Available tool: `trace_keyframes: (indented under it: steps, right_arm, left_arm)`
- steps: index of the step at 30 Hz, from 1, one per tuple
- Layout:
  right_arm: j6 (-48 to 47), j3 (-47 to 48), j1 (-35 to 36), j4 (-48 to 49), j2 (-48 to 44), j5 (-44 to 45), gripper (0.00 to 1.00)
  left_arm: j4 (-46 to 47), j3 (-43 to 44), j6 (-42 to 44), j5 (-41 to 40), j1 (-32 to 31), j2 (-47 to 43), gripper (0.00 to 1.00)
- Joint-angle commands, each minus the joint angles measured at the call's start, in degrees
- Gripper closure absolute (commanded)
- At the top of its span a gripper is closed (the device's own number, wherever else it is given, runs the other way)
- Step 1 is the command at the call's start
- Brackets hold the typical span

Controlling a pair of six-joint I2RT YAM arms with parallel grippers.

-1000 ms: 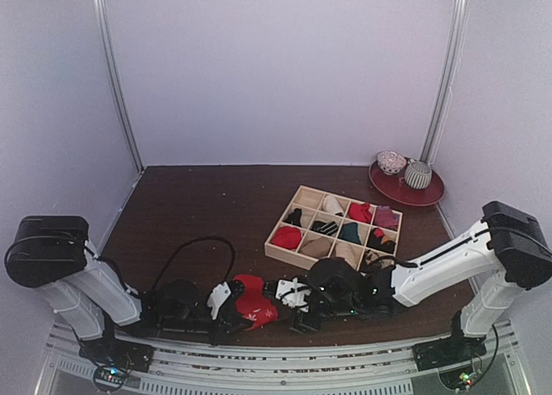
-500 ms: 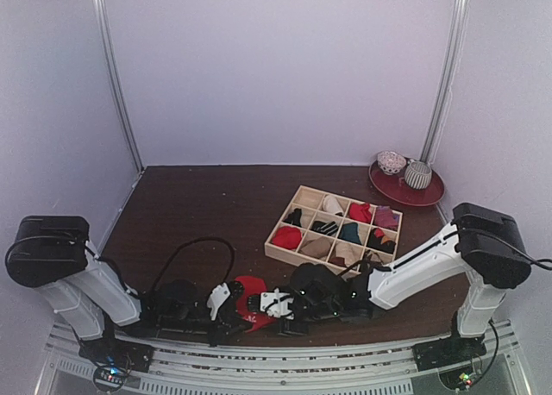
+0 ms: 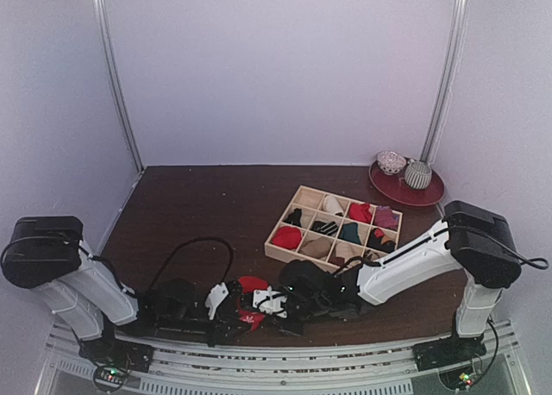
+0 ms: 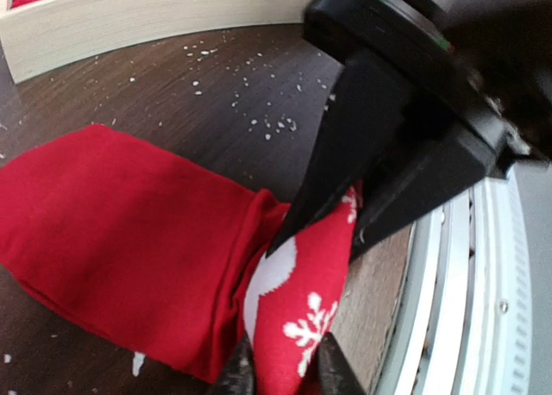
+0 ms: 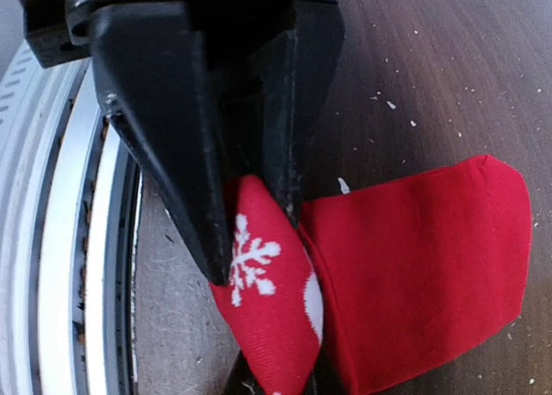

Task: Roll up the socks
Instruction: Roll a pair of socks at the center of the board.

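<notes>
The red sock [image 3: 252,285], with white snowflakes, lies at the table's near edge between my two grippers. In the left wrist view its flat part [image 4: 112,214] spreads to the left, and a raised snowflake fold stands between my left gripper's [image 4: 283,373] fingertips, touching both. The right gripper [image 4: 319,231] reaches in from the upper right and pinches the same fold. In the right wrist view the right gripper [image 5: 252,240] is shut on the fold's top, and the rest of the sock [image 5: 423,266] lies flat to the right. From above, the left gripper [image 3: 226,302] and right gripper [image 3: 263,302] face each other.
A wooden compartment organiser [image 3: 282,218] with several rolled fabric pieces stands just behind the right arm. A red plate [image 3: 431,194] at the back right carries two grey-white patterned round items [image 3: 391,161]. The table's front edge and metal rail [image 4: 448,309] run beside the sock. A black cable [image 3: 203,240] loops left.
The right gripper moved left to the sock and shut on its raised fold. The left gripper's fingers have spread a little. The sock now looks more bunched.
</notes>
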Motion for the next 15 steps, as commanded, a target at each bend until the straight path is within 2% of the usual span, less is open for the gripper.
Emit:
trace_keyframes:
  steps: [1, 4, 8, 11, 15]
  right_arm:
    - [12.28, 3.75, -2.40, -8.42, 1.71, -7.37, 1.00]
    - [18.52, 5.23, -5.45, -12.30, 3.41, -15.96, 1.00]
    - [22.64, 8.00, -7.96, -16.90, 5.89, -21.61, 1.00]
    - [25.05, 9.90, -9.61, -18.78, 8.17, -25.01, 1.00]
    - [26.39, 10.99, -10.67, -19.43, 10.53, -27.18, 1.00]
  left_arm:
    - [-12.04, 0.09, 4.69, -2.04, -0.02, -8.22, 0.74]
    - [-16.42, 0.60, 10.27, -4.63, -0.17, -15.86, 0.70]
    - [-14.96, 0.64, 16.24, -5.43, -0.57, -21.72, 0.68]
    - [-10.70, -0.45, 19.23, -4.56, -0.79, -20.57, 0.66]
    - [-4.03, -0.71, 20.23, -1.70, -0.92, -13.16, 0.62]
